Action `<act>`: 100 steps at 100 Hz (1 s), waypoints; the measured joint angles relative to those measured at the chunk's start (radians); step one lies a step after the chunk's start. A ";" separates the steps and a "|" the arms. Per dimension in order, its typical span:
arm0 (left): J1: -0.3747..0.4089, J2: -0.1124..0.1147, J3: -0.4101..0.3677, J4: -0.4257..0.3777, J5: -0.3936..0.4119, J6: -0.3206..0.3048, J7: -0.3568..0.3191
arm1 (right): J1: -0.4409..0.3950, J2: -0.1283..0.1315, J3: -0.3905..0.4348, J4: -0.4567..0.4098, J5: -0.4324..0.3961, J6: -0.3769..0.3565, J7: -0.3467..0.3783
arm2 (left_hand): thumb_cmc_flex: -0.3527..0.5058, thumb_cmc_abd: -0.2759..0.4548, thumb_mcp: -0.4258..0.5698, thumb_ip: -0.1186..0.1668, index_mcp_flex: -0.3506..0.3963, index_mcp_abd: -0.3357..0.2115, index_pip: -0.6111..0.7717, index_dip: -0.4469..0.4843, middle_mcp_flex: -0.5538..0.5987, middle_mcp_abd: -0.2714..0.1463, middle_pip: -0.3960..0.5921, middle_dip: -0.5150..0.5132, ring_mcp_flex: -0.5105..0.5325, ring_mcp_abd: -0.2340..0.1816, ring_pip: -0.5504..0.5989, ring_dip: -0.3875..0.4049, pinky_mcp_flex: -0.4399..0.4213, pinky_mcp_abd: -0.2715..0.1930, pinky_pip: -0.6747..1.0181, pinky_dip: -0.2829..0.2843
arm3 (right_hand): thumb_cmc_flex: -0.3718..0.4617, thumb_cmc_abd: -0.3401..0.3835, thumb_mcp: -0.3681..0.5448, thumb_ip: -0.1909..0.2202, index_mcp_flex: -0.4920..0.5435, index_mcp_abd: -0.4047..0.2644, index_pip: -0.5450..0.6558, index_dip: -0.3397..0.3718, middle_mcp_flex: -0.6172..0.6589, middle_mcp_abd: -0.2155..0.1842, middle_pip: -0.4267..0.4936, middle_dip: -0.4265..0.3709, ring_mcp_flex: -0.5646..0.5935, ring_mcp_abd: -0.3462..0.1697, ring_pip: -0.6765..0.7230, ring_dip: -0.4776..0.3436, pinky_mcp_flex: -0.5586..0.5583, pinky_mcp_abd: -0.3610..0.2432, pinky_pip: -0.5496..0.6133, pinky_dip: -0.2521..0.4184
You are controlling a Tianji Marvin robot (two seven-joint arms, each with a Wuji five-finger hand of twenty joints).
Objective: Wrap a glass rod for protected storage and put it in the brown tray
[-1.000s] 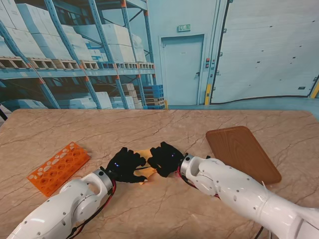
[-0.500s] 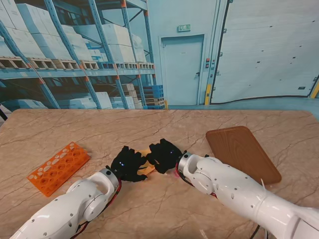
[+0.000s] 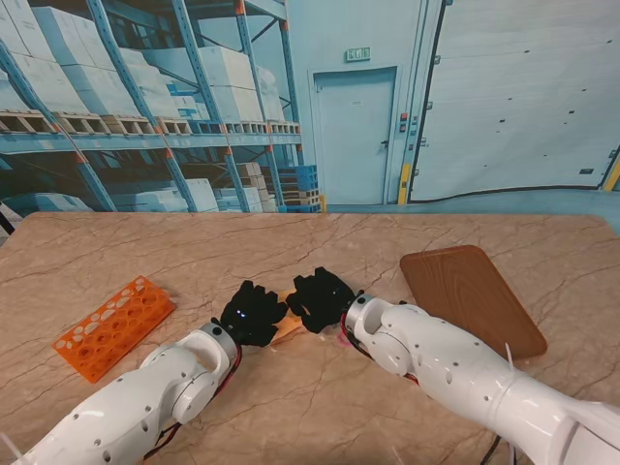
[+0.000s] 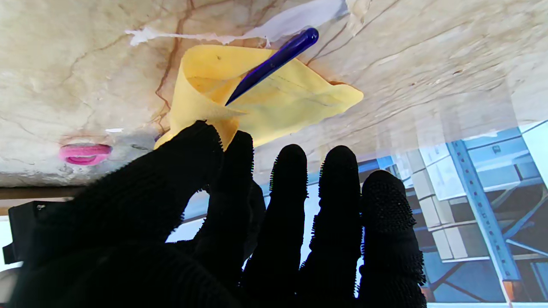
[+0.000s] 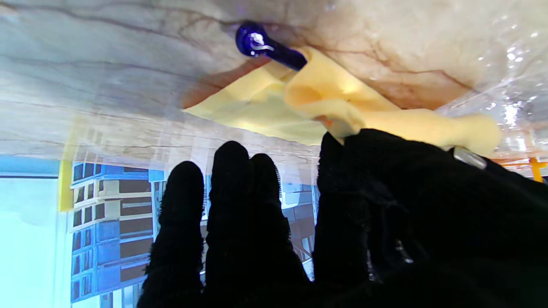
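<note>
A dark blue glass rod (image 4: 274, 64) lies on a yellow cloth (image 4: 282, 102) on the marble table, one end poking past the cloth's edge (image 5: 267, 47). In the stand view only a corner of the cloth (image 3: 287, 327) shows between my two black-gloved hands. My left hand (image 3: 254, 312) pinches a lifted, curled edge of the cloth between thumb and index finger (image 4: 201, 128); its other fingers are straight. My right hand (image 3: 320, 298) grips a bunched fold of the cloth (image 5: 338, 115) at its thumb. The brown tray (image 3: 470, 295) lies to the right of the hands with nothing on it.
An orange test-tube rack (image 3: 113, 325) lies on the left part of the table. A small pink object (image 4: 84, 153) and a strip of clear white film (image 4: 291, 19) lie on the table close to the cloth. The table's far edge meets a warehouse backdrop.
Both hands have shifted slightly farther from me, the left drawing closer to the right. Less of the yellow cloth shows between them than before.
</note>
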 measured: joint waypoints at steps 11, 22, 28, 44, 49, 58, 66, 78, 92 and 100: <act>-0.031 -0.009 0.023 0.032 -0.014 0.008 0.010 | 0.003 -0.004 0.000 0.005 0.009 0.010 0.007 | 0.010 0.000 0.015 0.000 0.000 0.000 0.034 0.000 0.000 -0.001 -0.001 0.031 0.000 -0.002 0.000 -0.010 0.001 -0.001 0.000 -0.008 | 0.000 0.000 0.000 0.000 -0.007 -0.007 0.000 0.000 0.000 0.000 0.000 0.000 0.000 0.000 0.000 0.000 0.000 0.000 0.000 0.000; -0.055 -0.015 0.042 0.048 -0.043 0.020 0.009 | 0.006 -0.009 -0.001 0.013 0.023 0.022 0.015 | 0.010 0.000 0.057 0.000 0.000 0.000 0.070 0.037 0.000 -0.013 -0.001 0.067 0.000 -0.005 0.000 -0.011 0.001 -0.003 0.000 -0.011 | 0.000 0.000 -0.002 -0.001 -0.008 -0.007 0.000 0.000 0.000 0.000 0.000 0.000 0.000 0.000 0.000 0.000 0.000 0.000 0.000 0.000; -0.065 -0.019 0.048 0.055 -0.046 0.021 0.010 | 0.007 -0.011 -0.001 0.017 0.030 0.028 0.019 | 0.009 0.000 0.065 0.000 -0.007 0.000 0.076 0.052 0.000 -0.013 -0.001 0.076 0.000 -0.011 0.000 -0.011 0.001 -0.004 0.000 -0.012 | 0.000 0.000 -0.007 -0.001 -0.008 -0.007 0.000 0.000 0.000 0.000 0.000 0.000 0.000 0.000 0.000 0.000 0.000 0.000 0.000 0.000; -0.098 -0.024 0.078 0.088 -0.047 0.021 0.028 | 0.009 -0.016 -0.001 0.026 0.044 0.044 0.024 | 0.009 0.000 0.073 0.000 -0.026 0.000 0.085 0.075 0.000 -0.029 -0.001 0.086 0.000 -0.020 0.000 -0.012 0.001 -0.013 0.000 -0.012 | 0.011 0.000 -0.021 -0.028 -0.019 -0.014 0.000 -0.023 0.000 0.000 0.000 0.000 0.000 0.000 0.000 0.000 0.000 0.000 0.000 0.000; -0.112 -0.024 0.090 0.099 -0.047 0.021 0.031 | 0.010 -0.019 -0.001 0.030 0.049 0.048 0.026 | 0.009 0.000 0.073 0.000 -0.026 0.000 0.085 0.076 0.000 -0.036 -0.001 0.087 0.000 -0.021 0.000 -0.012 0.001 -0.014 0.000 -0.012 | 0.012 0.027 -0.027 -0.065 -0.021 -0.018 -0.009 -0.032 0.000 0.000 0.000 0.000 0.000 0.000 0.000 0.000 0.000 0.000 0.000 0.000; -0.143 -0.024 0.124 0.127 -0.046 0.021 0.040 | 0.014 -0.024 -0.002 0.039 0.068 0.055 0.037 | 0.009 0.002 0.073 0.000 -0.026 0.000 0.088 0.077 0.000 -0.036 -0.001 0.091 0.000 -0.025 0.000 -0.012 0.001 -0.016 0.000 -0.012 | 0.022 0.034 -0.043 -0.109 -0.034 -0.022 -0.011 -0.055 0.000 0.000 0.000 0.000 0.000 0.000 0.000 -0.001 0.000 0.000 0.000 0.000; -0.172 -0.026 0.155 0.155 -0.045 0.021 0.051 | 0.020 -0.029 -0.009 0.049 0.077 0.062 0.041 | 0.008 0.013 0.072 0.000 -0.036 0.000 0.096 0.077 0.000 -0.036 -0.001 0.091 0.000 -0.032 0.000 -0.012 0.001 -0.022 0.000 -0.013 | 0.022 0.042 -0.056 -0.148 -0.051 -0.022 -0.032 -0.082 0.000 0.000 -0.001 -0.001 0.000 0.000 0.000 -0.010 0.000 0.000 0.000 0.000; -0.212 -0.030 0.198 0.199 -0.048 0.029 0.063 | 0.025 -0.034 -0.010 0.058 0.087 0.073 0.049 | 0.008 0.021 0.060 0.000 -0.050 0.000 0.098 0.078 -0.002 -0.036 -0.001 0.091 -0.001 -0.044 0.000 -0.012 0.001 -0.035 0.000 -0.020 | 0.023 0.054 -0.078 -0.169 -0.115 0.005 -0.077 -0.140 -0.011 0.000 -0.013 -0.011 -0.001 0.000 -0.001 -0.023 -0.001 0.000 0.000 0.000; -0.244 -0.040 0.229 0.244 -0.065 0.049 0.082 | 0.026 -0.034 -0.009 0.058 0.088 0.092 0.059 | 0.008 0.032 0.046 0.000 -0.067 -0.001 0.099 0.078 -0.002 -0.036 -0.001 0.091 -0.004 -0.045 0.000 -0.012 0.001 -0.037 0.000 -0.023 | 0.022 0.074 -0.140 -0.215 -0.170 0.030 -0.112 -0.174 -0.024 0.003 -0.019 -0.016 -0.013 0.000 -0.012 -0.036 -0.002 0.000 0.000 -0.009; -0.259 -0.043 0.244 0.264 -0.072 0.055 0.092 | 0.025 -0.034 -0.003 0.058 0.088 0.102 0.061 | 0.008 0.032 0.038 0.000 -0.068 -0.001 0.099 0.078 -0.016 -0.037 -0.001 0.089 -0.010 -0.053 0.000 -0.013 0.001 -0.038 0.000 -0.025 | 0.021 0.113 -0.176 -0.236 -0.184 0.034 -0.134 -0.181 -0.025 0.003 -0.030 -0.025 -0.022 0.000 -0.013 -0.046 -0.003 0.000 0.000 -0.010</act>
